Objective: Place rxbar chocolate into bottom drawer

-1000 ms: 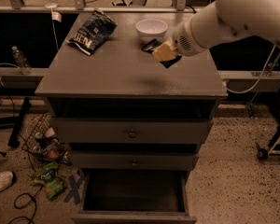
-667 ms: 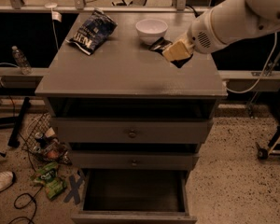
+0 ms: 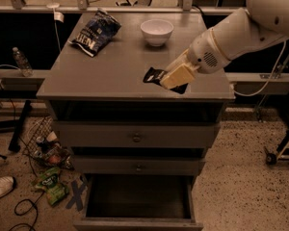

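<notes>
The gripper has swung from beside the bowl to the front edge of the cabinet top, taking the bar with it. That brings the bar nearer the drop, though the open bottom drawer lies well below (two shallower drawers between). Its fingers are clamped on the bar, which is small, flat and black; one glossy end pokes out left of them, with a faint pale mark.
</notes>
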Controlling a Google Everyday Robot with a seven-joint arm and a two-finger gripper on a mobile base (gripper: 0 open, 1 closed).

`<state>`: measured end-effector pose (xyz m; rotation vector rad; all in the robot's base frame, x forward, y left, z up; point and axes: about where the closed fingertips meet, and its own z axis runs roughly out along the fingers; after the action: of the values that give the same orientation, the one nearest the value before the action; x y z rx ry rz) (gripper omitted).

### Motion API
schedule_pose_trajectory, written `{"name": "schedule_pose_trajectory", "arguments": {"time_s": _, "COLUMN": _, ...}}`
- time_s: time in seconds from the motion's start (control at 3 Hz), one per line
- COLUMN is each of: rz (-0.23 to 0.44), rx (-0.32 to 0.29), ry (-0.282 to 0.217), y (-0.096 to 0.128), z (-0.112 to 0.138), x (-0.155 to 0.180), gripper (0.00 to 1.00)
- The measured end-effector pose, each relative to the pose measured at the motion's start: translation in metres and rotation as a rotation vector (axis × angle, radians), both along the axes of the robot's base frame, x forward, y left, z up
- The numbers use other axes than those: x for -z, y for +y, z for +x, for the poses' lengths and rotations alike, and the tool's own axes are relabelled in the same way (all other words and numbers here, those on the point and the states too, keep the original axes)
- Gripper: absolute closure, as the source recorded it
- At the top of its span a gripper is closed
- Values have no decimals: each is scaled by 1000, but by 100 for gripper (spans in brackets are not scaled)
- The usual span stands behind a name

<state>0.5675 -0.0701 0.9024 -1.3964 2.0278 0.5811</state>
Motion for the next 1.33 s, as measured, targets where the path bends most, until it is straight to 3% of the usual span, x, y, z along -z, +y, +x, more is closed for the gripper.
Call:
{"name": "schedule_pose_trajectory", "arguments": {"time_s": 0.33, "rz": 0, "rx": 0, "ry": 0, "y": 0, "z": 0, "x": 0, "gripper": 100}}
{"name": "schedule_pose_trajectory", "arguments": {"time_s": 0.67, "rz": -15, "rx": -38, "ry": -4, "y": 0, "z": -19, "x": 14, "gripper": 100}}
{"name": "schedule_pose_trajectory", "arguments": {"time_s": 1.33, "rz": -29, "rx": -109, "ry": 19, "y": 2, "z": -82, "x": 88, "gripper": 100}}
